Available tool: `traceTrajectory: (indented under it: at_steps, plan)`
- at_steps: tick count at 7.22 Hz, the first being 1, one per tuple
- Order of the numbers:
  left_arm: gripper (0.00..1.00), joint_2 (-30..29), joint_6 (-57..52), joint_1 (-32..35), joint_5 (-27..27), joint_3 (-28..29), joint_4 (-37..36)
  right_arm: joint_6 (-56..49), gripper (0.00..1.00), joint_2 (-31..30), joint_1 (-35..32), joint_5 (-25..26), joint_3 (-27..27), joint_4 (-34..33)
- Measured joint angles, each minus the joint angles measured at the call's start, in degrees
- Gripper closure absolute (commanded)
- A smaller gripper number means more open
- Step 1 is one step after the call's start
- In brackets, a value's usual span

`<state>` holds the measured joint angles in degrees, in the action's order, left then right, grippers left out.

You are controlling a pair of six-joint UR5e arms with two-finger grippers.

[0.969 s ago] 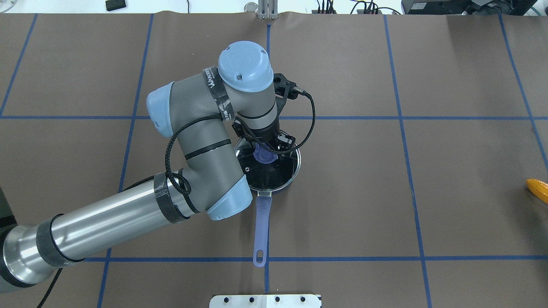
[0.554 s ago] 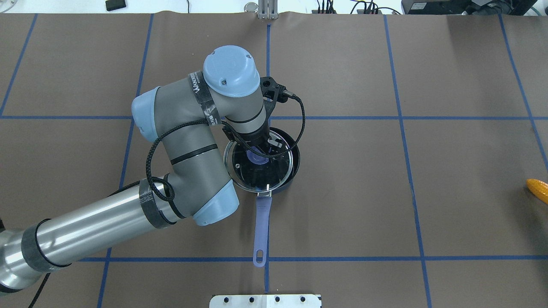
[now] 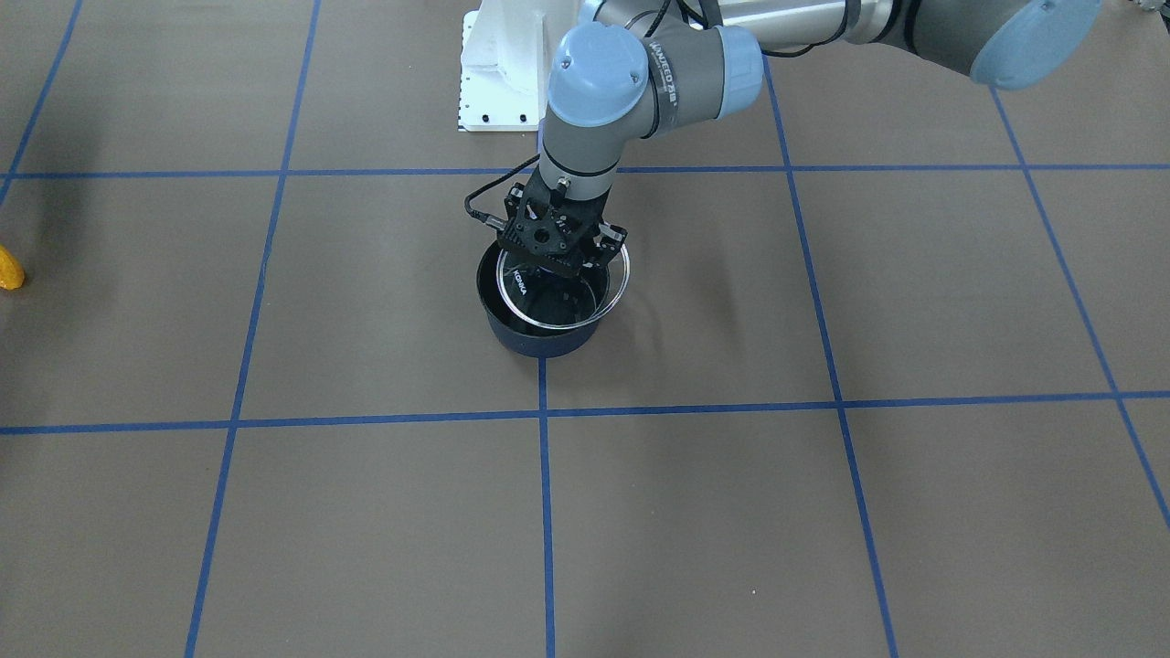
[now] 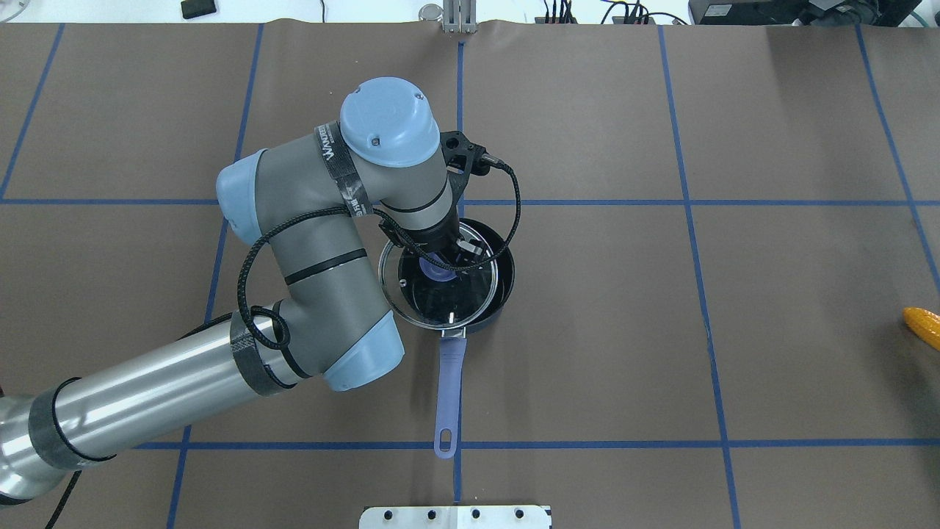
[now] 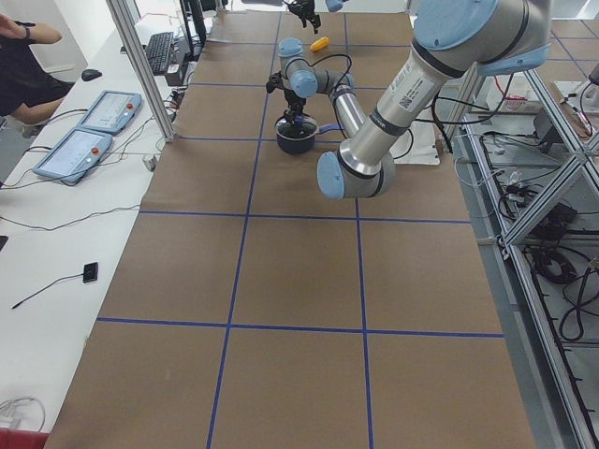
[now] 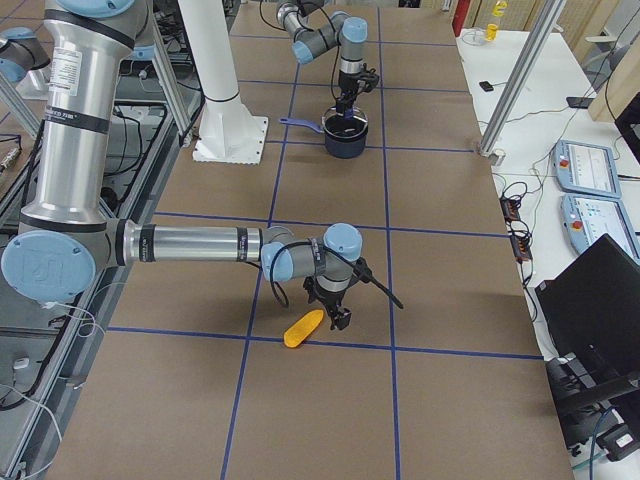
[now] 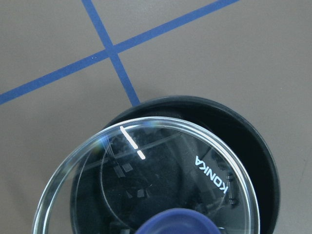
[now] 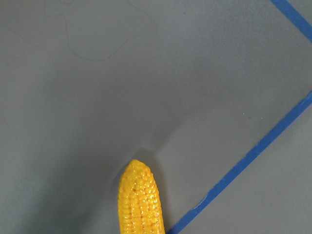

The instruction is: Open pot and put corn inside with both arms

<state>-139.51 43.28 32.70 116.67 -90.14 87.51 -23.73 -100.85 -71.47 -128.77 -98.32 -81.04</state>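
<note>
The dark navy pot (image 4: 507, 283) stands at the table's middle, its periwinkle handle (image 4: 448, 389) pointing toward the robot. My left gripper (image 4: 440, 258) is shut on the blue knob (image 7: 180, 222) of the glass lid (image 4: 438, 283). It holds the lid lifted and shifted to the left, still partly over the pot (image 3: 539, 340). The yellow corn (image 4: 924, 327) lies on the table's right side. It also shows in the right wrist view (image 8: 140, 202). My right gripper (image 6: 340, 318) hovers close beside the corn (image 6: 302, 328); it is open.
The white base mount (image 4: 455, 516) sits at the near edge. Blue tape lines grid the brown mat. Cables and devices line the far edge (image 4: 198, 9). Teach pendants (image 5: 80, 150) and an operator sit beyond the far side.
My left arm has moved to the view's left with the lid. The lid has come off the pot's rim and now sits offset from it. The corn has not moved.
</note>
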Motion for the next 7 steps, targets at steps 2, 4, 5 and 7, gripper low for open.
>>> traceTrajectory:
  at_steps: [2, 4, 5, 7]
  plan:
    - [0.45, 0.0, 0.0, 0.5, 0.1, -0.9, -0.4, 0.0, 0.01, 0.1, 0.7, 0.0, 0.2, 0.0]
    - [0.45, 0.3, -0.4, 2.4, 0.5, -2.0, -0.5, -0.2, 0.01, 1.2, 2.1, 0.4, 1.3, 0.1]
    - [0.45, 1.2, -1.0, 4.0, 1.6, -2.8, -0.5, -0.6, 0.01, 1.6, 2.7, 0.8, 2.0, 0.6]
    - [0.45, 6.0, -5.8, 8.8, 6.2, -6.3, -0.5, -2.1, 0.01, 1.6, 3.0, 1.4, 3.1, 2.9]
